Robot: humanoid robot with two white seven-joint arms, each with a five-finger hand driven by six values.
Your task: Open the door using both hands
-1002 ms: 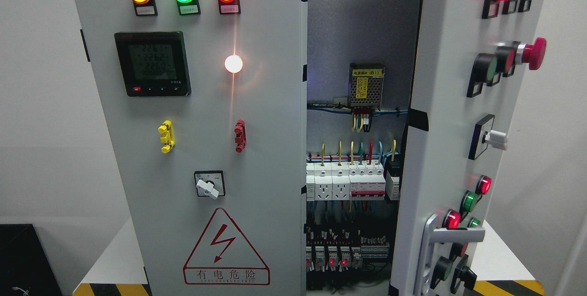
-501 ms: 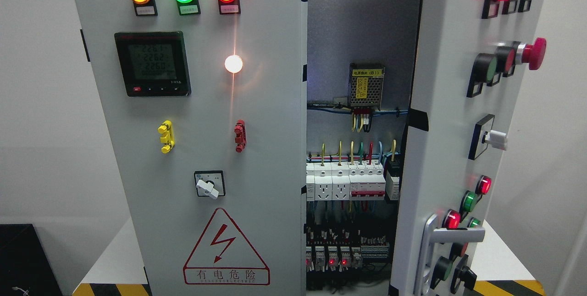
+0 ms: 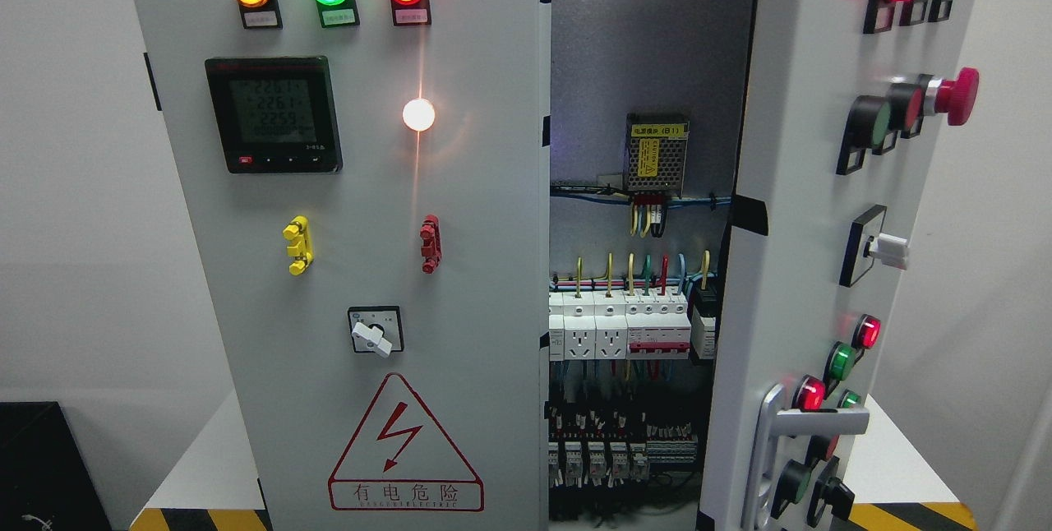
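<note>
Right door [image 3: 809,210] of the grey cabinet [image 3: 345,186] swung open toward the camera, silver handle [image 3: 768,449] at its lower edge, buttons and a red mushroom stop [image 3: 953,95] seen edge-on. Left door [image 3: 362,284] shut, carrying lit lamps, a digital meter [image 3: 273,114] and a red warning triangle [image 3: 404,449]; between the doors, breakers [image 3: 629,325] and wiring exposed. No robot hand anywhere in view, so finger state impossible to tell.

grey door [image 3: 789,210], red-bordered warning triangle [image 3: 404,449]
</note>
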